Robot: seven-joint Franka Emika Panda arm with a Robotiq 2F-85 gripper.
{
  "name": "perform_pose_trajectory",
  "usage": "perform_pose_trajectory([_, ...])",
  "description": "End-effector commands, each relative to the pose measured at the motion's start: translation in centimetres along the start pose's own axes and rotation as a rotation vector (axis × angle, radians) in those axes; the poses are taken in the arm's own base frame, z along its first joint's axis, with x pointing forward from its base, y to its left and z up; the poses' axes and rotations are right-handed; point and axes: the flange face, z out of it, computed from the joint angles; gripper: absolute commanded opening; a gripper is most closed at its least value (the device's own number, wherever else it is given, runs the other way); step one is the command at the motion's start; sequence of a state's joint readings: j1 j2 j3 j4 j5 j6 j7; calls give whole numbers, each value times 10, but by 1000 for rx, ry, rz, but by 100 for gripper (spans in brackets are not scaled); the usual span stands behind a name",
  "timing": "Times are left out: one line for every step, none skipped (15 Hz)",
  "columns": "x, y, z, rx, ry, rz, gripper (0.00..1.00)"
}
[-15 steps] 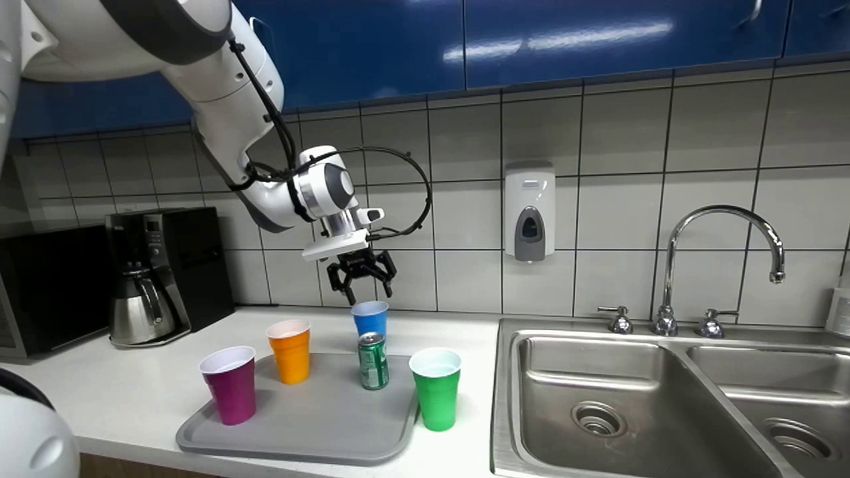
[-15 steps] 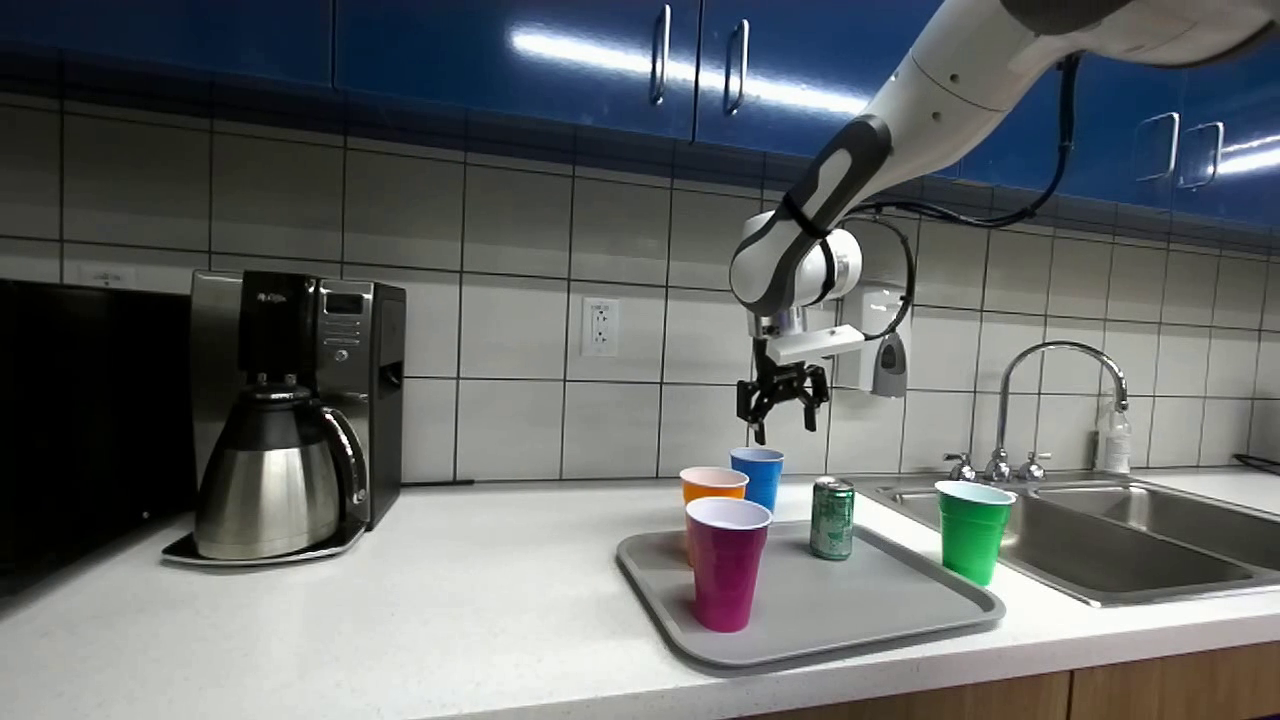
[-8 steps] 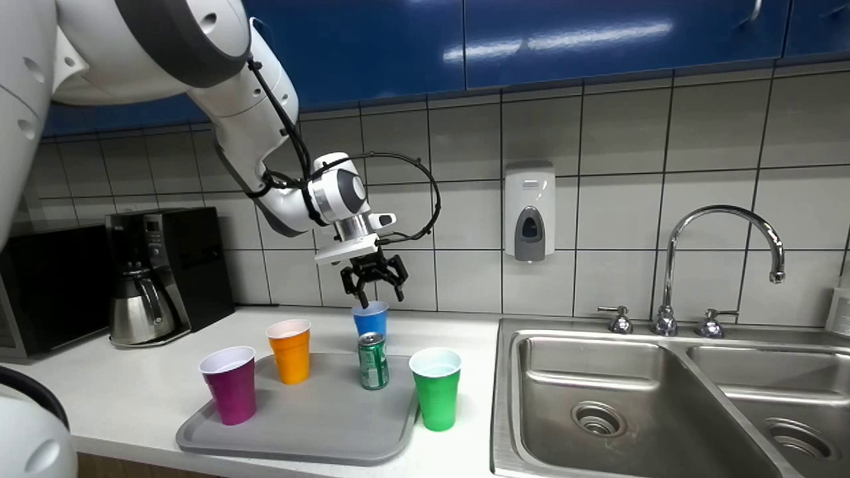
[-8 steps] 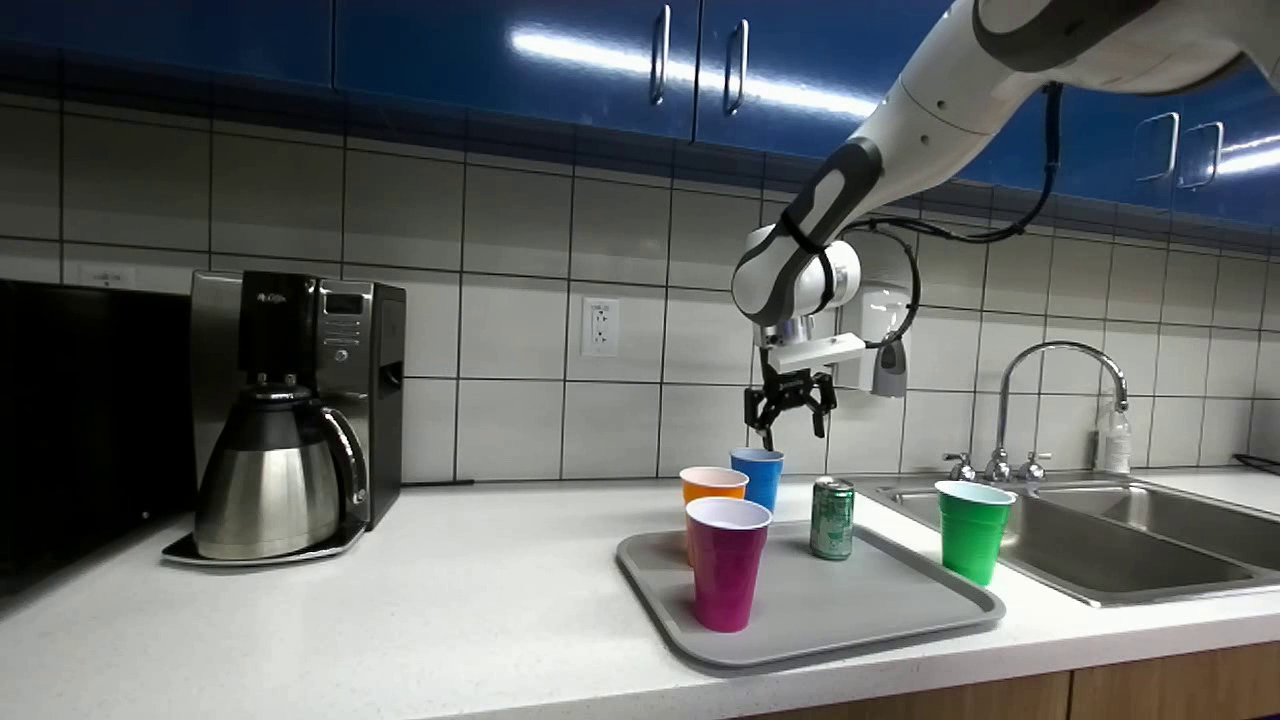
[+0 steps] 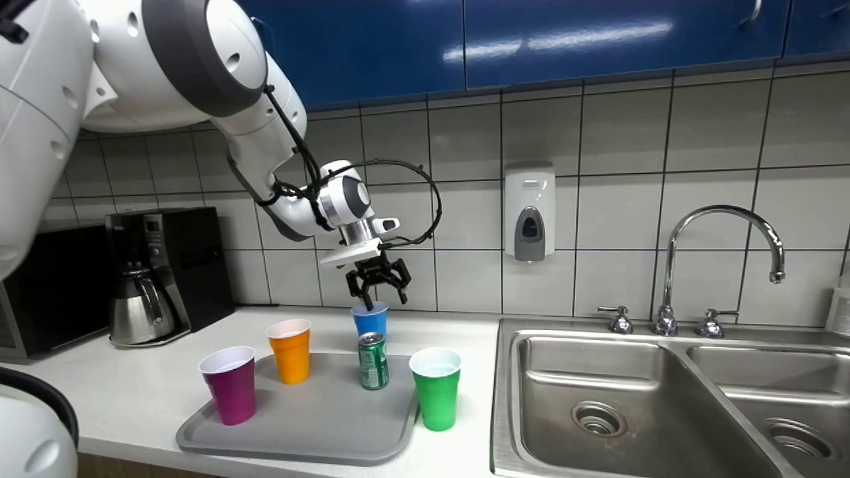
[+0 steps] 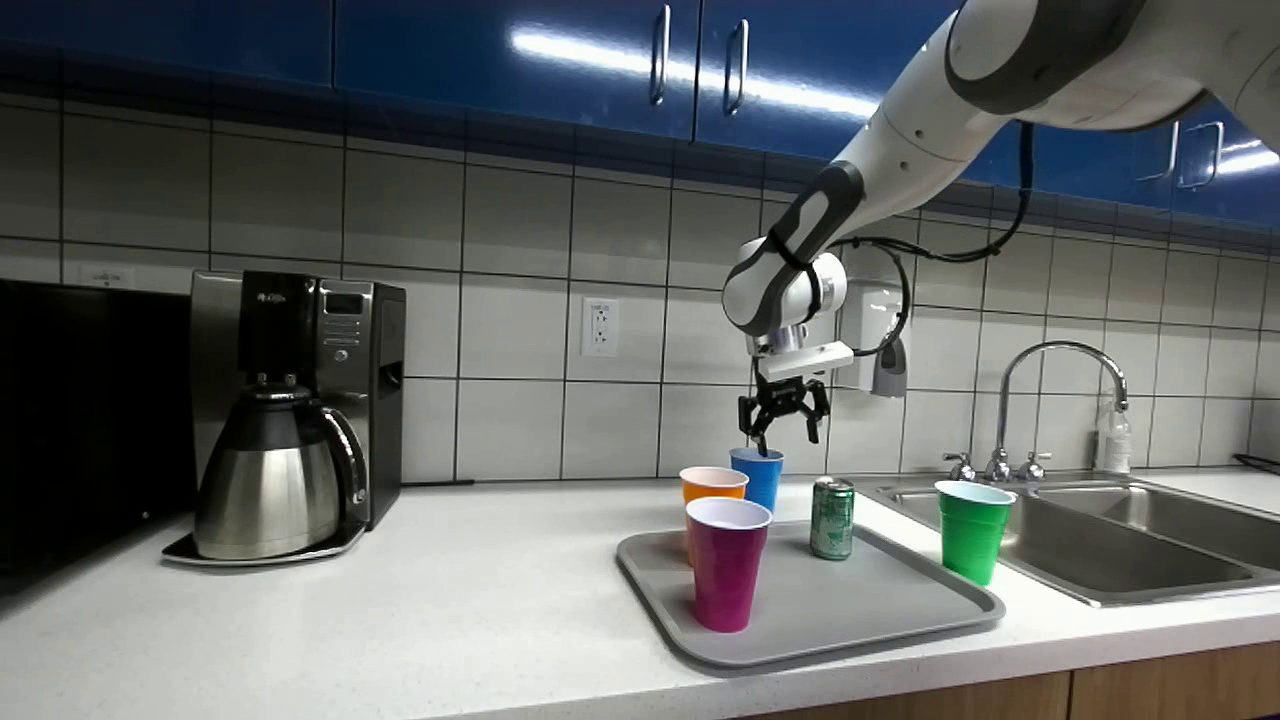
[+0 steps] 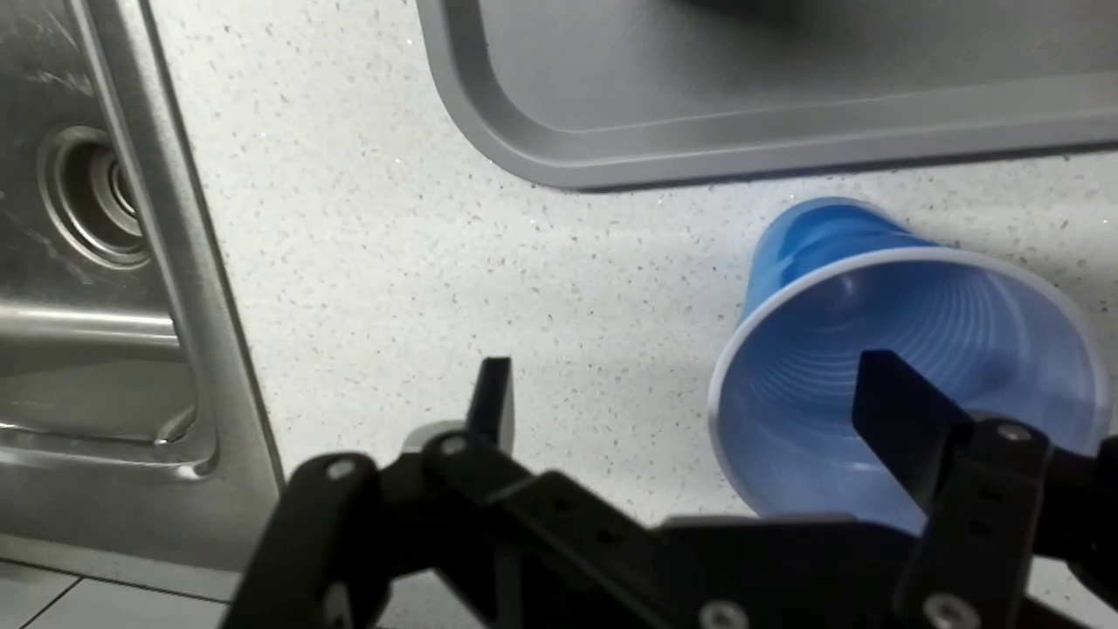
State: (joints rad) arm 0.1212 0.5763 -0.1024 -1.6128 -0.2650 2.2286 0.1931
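Note:
My gripper point(image 5: 386, 305) stands open with nothing between its fingers, low over the blue cup point(image 5: 370, 324) behind the tray. In the wrist view, one finger point(image 7: 908, 419) overlaps the mouth of the blue cup point(image 7: 803, 376). The opposite finger point(image 7: 492, 397) lies over bare counter, so the cup's near rim falls between them. Whether a fingertip dips inside the cup I cannot tell. On the grey tray point(image 5: 319, 425) are a green can point(image 5: 373, 365), an orange cup point(image 5: 290, 355) and a purple cup point(image 5: 232, 392). A green cup point(image 5: 437, 398) stands beside the tray's edge.
A steel sink point(image 5: 505, 398) with a curved faucet point(image 5: 671, 265) lies to one side of the tray. A coffee maker point(image 6: 290, 430) stands at the other side. The soap dispenser point(image 5: 529, 212) hangs on the tiled wall behind, beneath blue cabinets point(image 5: 597, 40).
My gripper has come down and shifted slightly sideways, bringing one fingertip level with the blue cup's rim in the exterior views. Its jaws have stayed open. The cups, can and tray have not moved.

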Motion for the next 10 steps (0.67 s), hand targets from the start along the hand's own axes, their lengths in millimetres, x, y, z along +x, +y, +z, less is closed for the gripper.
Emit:
perform_pose_trajectory([14,-1,5,-3,-29,27,100])
perform_pose_trajectory([16,-1,9,-3,-35,31,75])
perform_pose_trajectory([16,-2,12,-5,-41,29,74])
perform_pose_trajectory([16,-3,16,-8,-46,27,66])
perform_pose_trajectory([17,-4,19,-10,-52,26,58])
perform_pose_trajectory([17,-4,21,-10,-57,25,49])
perform_pose_trajectory([18,-5,23,-11,-59,24,42])
perform_pose_trajectory([19,-6,23,-10,-58,21,35])
perform_pose_trajectory([19,-7,24,-8,-57,20,27])
perform_pose_trajectory([20,-8,24,-8,-56,19,18])
